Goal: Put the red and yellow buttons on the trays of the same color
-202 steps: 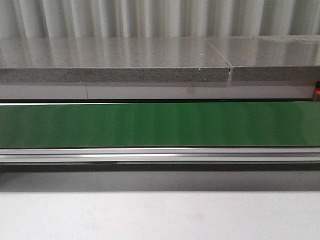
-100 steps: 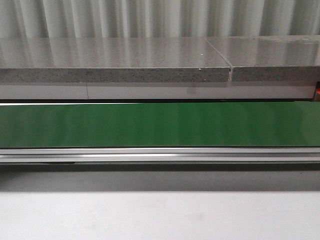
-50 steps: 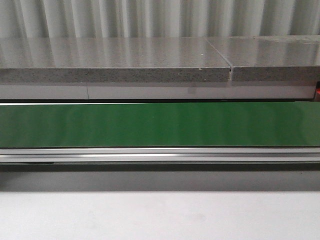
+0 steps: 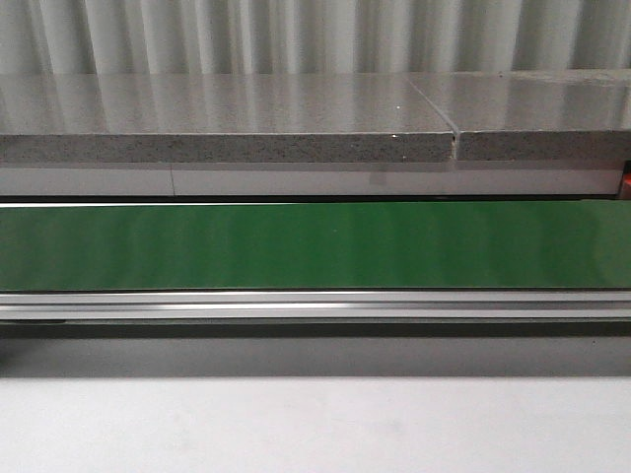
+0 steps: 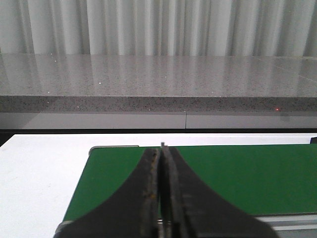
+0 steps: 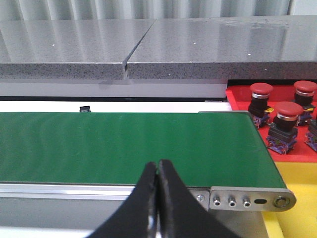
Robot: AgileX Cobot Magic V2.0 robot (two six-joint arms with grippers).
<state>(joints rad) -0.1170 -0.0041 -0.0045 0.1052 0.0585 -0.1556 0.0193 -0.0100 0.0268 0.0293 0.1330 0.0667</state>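
At least four red buttons (image 6: 285, 120) with dark bases stand on the red tray (image 6: 237, 99), beyond the right end of the green belt (image 6: 124, 144). A yellow tray (image 6: 297, 173) lies nearer, beside the belt's end plate. No yellow button shows. My right gripper (image 6: 157, 163) is shut and empty, over the belt's near rail. My left gripper (image 5: 161, 148) is shut and empty, over the belt's left end (image 5: 119, 173). In the front view the belt (image 4: 315, 246) carries nothing and neither gripper shows.
A grey stone shelf (image 4: 227, 128) runs behind the belt, with a corrugated wall behind it. An aluminium rail (image 4: 315, 305) edges the belt's near side, with a white table (image 4: 315, 424) in front. The belt's metal end plate (image 6: 252, 198) has screws.
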